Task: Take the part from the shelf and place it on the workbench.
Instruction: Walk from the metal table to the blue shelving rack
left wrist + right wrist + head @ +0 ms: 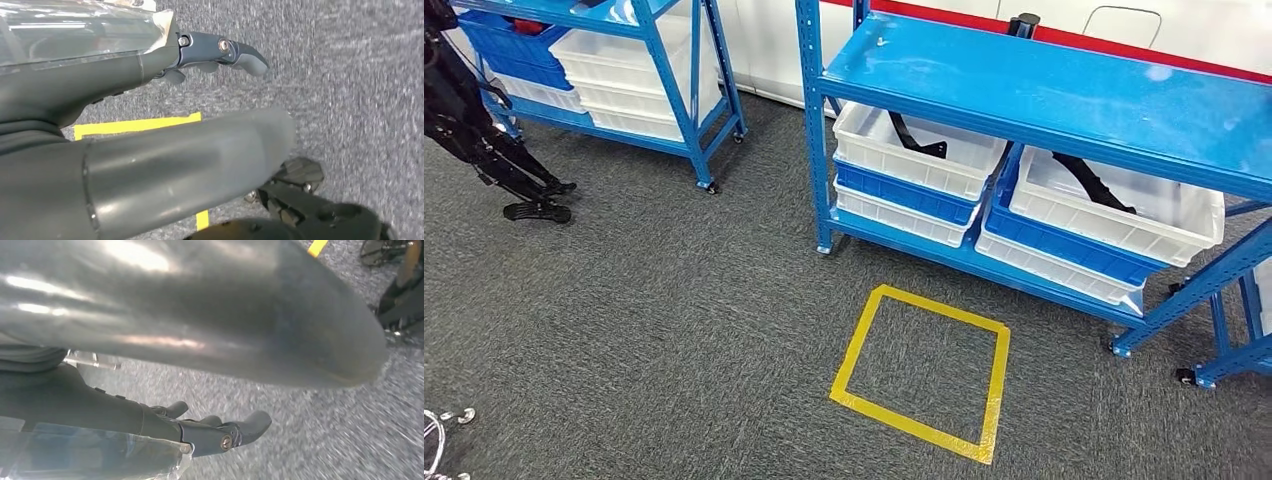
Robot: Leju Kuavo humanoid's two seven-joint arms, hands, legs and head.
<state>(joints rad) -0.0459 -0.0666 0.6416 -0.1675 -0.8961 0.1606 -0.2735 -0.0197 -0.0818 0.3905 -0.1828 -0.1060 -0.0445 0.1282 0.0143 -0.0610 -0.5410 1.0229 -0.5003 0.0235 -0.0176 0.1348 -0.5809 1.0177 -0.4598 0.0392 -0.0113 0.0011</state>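
- While hanging over grey carpet, left hand (pixel 150 100) empty, fingers (pixel 240 55) spread out straight.
- Right hand (pixel 165 365) likewise empty, fingers (pixel 250 425) apart.
- Black part (pixel 916 137) lying in white bin (pixel 864 150) at left end of lower shelf (pixel 944 252); another black part (pixel 1094 182) in white bin (pixel 1164 230) beside it.
- Yellow tape square (pixel 921 372) on floor before blue rack (pixel 1044 90).

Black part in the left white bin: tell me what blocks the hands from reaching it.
The black part lies in the white bin on the lower tier, under the blue shelf top overhanging it. The front is open. Both hands, left hand and right hand, hang over carpet.
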